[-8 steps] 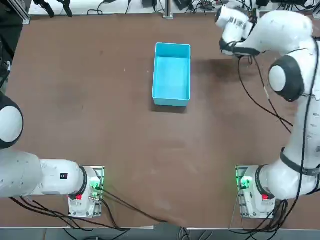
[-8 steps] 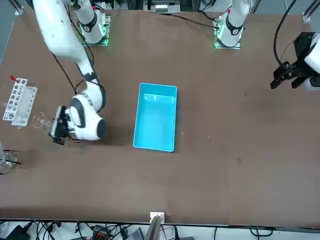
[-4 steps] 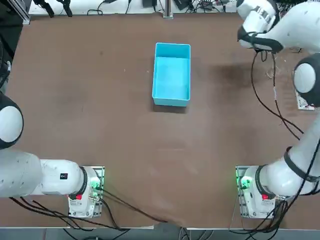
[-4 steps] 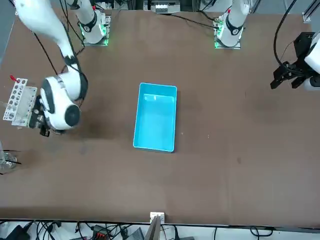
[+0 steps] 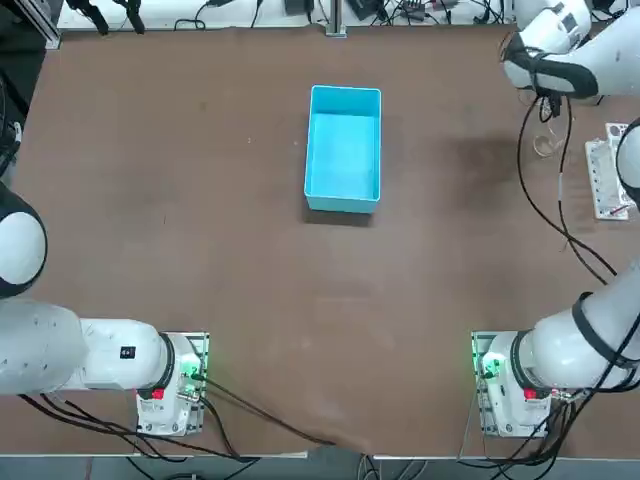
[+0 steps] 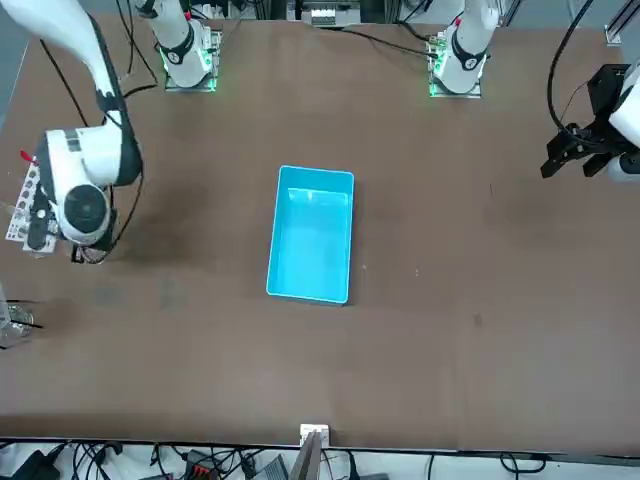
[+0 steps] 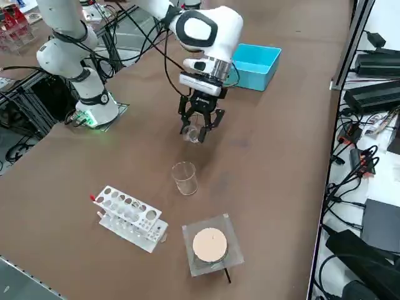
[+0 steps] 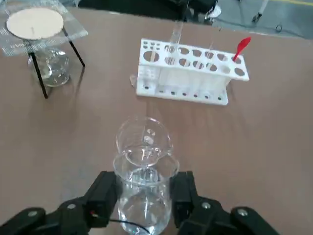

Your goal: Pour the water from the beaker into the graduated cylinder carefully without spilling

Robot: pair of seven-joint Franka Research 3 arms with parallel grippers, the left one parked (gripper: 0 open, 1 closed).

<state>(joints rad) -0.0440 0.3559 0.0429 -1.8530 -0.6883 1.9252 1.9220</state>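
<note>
My fingers point(image 8: 143, 196) are clamped on the beaker point(image 8: 145, 193), one pad on each side of its glass wall, holding it tipped forward with water point(image 8: 142, 210) in it, above the table point(image 7: 269, 150). The graduated cylinder point(image 7: 184, 178) stands on the table just beyond, between me and the white rack point(image 7: 128, 217).

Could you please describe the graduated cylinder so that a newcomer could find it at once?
On the brown table, find the white test tube rack near the robot's right edge. Between it and the right gripper, which is down around the tiny beaker, stands the graduated cylinder: a clear glass, open-topped, taller and wider than the beaker.
</note>
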